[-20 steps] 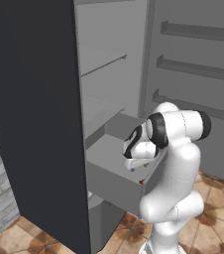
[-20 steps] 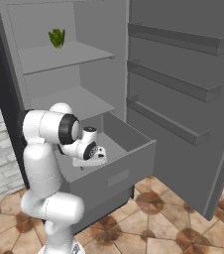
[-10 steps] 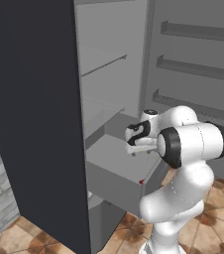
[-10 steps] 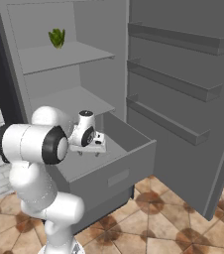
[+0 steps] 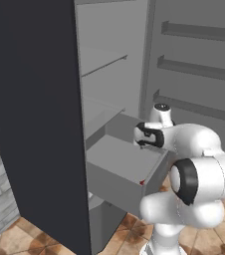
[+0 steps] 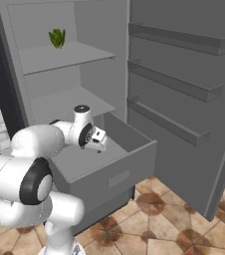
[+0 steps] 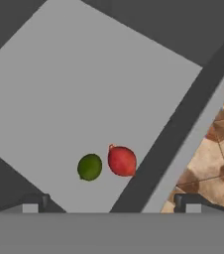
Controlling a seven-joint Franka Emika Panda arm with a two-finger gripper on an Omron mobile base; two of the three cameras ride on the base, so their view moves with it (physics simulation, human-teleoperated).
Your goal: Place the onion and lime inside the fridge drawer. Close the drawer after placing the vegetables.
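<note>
Hand (image 6: pixel 98 141) sits above the open fridge drawer, fingers spread wide, nothing between them; the hand view shows one fingertip (image 7: pixel 33 202) at each bottom corner.

Fridge (image 6: pixel 40 60) stands open, door (image 6: pixel 184 99) swung out to the right with three door shelves. Dark outer side wall (image 5: pixel 30 114) takes up the left of the left base view.

Fridge drawer (image 6: pixel 119 174) is pulled out, flat front panel with a rectangular handle recess facing the tiled floor (image 6: pixel 169 224).

White arm (image 5: pixel 194 169) reaches over the drawer from the front.

Onion (image 7: pixel 122 161) lies on the drawer floor, close to the front wall. A red speck at the drawer's near corner in the left base view is probably the same onion, too small to be sure.

Lime (image 7: pixel 89 166) lies just beside the onion, touching or nearly so.

Leafy green item (image 6: pixel 57 38) sits on the fridge's upper shelf (image 6: pixel 69 55).
</note>
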